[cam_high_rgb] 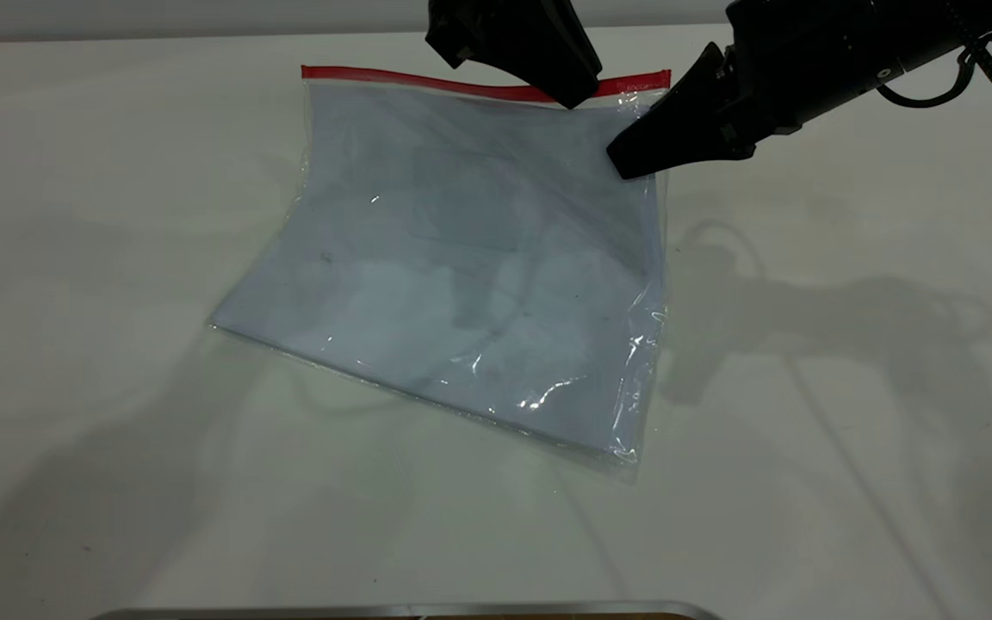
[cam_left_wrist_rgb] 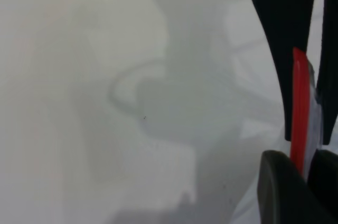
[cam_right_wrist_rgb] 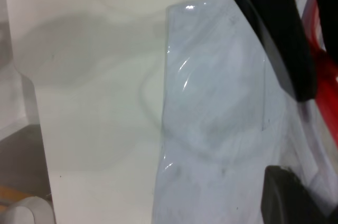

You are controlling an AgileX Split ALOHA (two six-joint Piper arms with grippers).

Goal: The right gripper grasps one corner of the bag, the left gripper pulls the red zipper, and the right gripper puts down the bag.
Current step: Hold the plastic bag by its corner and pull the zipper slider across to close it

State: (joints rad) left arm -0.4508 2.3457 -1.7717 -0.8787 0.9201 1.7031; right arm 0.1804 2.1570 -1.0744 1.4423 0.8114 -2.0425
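The bag (cam_high_rgb: 461,258), a clear pouch with pale sheets inside, has its far long edge raised off the white table and its near edge resting on it. The red zipper (cam_high_rgb: 427,82) runs along the raised edge. My right gripper (cam_high_rgb: 634,159), with a cable, comes from the right and is shut on the bag's far right corner. My left gripper (cam_high_rgb: 572,96) comes down from the top and is part open around the red zipper near that corner. In the left wrist view the red strip (cam_left_wrist_rgb: 298,102) passes between my left fingers (cam_left_wrist_rgb: 280,192). The right wrist view shows the bag (cam_right_wrist_rgb: 216,102) and the zipper (cam_right_wrist_rgb: 323,60).
The white table (cam_high_rgb: 117,258) stretches round the bag. A metal rim (cam_high_rgb: 410,610) lies along the front edge. In the right wrist view the table's edge (cam_right_wrist_rgb: 33,118) and a white object (cam_right_wrist_rgb: 24,212) show beyond it.
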